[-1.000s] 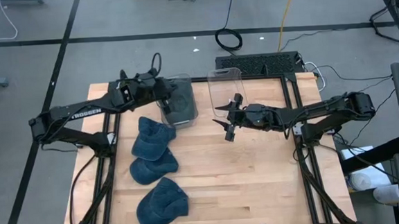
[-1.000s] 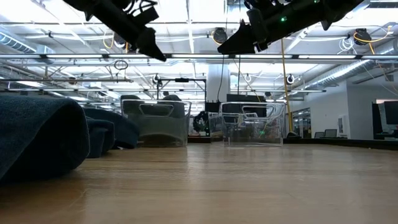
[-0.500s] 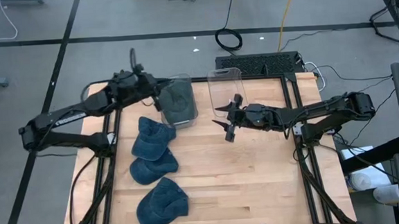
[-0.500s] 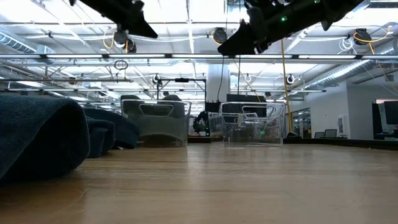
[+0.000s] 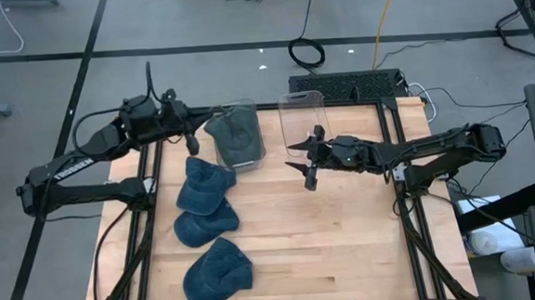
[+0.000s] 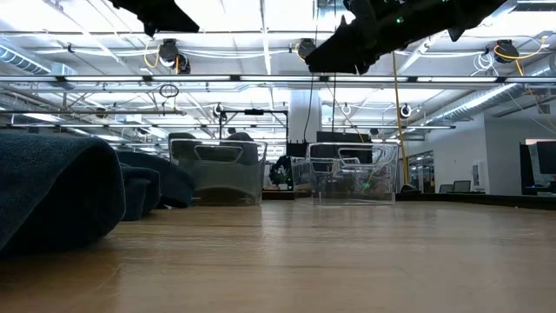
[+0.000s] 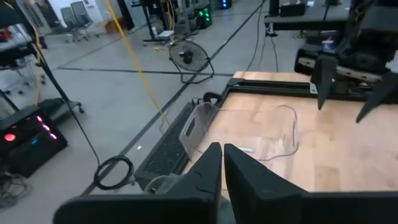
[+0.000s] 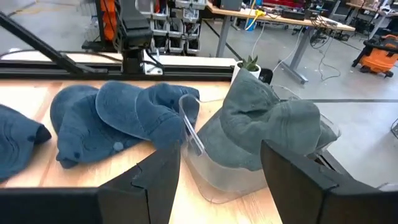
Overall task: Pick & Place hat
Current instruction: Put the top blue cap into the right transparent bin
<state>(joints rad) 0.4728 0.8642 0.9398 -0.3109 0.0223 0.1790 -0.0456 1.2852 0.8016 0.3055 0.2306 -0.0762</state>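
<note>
A grey-green hat [image 5: 233,132] lies heaped in the left clear bin [image 5: 249,157], bulging over its rim; the right wrist view shows the hat [image 8: 264,124] in it too. Three blue hats [image 5: 204,184] [image 5: 202,226] [image 5: 217,268] lie in a row on the wooden table. My left gripper [image 5: 192,145] hangs shut just left of that bin, above the table, holding nothing; its fingers [image 7: 222,155] lie together. My right gripper [image 5: 306,163] is open and empty in the air near the second clear bin [image 5: 304,116], with its fingers wide apart [image 8: 221,154].
The second clear bin [image 7: 273,134] stands empty at the table's far edge, right of the first. Bare wood [image 5: 338,239] fills the table's middle, right and near parts. Black frame rails [image 5: 412,234] run along both sides. Cables [image 5: 306,51] lie on the floor beyond.
My left gripper has drawn back from over the left bin toward the table's left edge and risen. The grey-green hat has stayed in the bin. The right arm has kept almost still.
</note>
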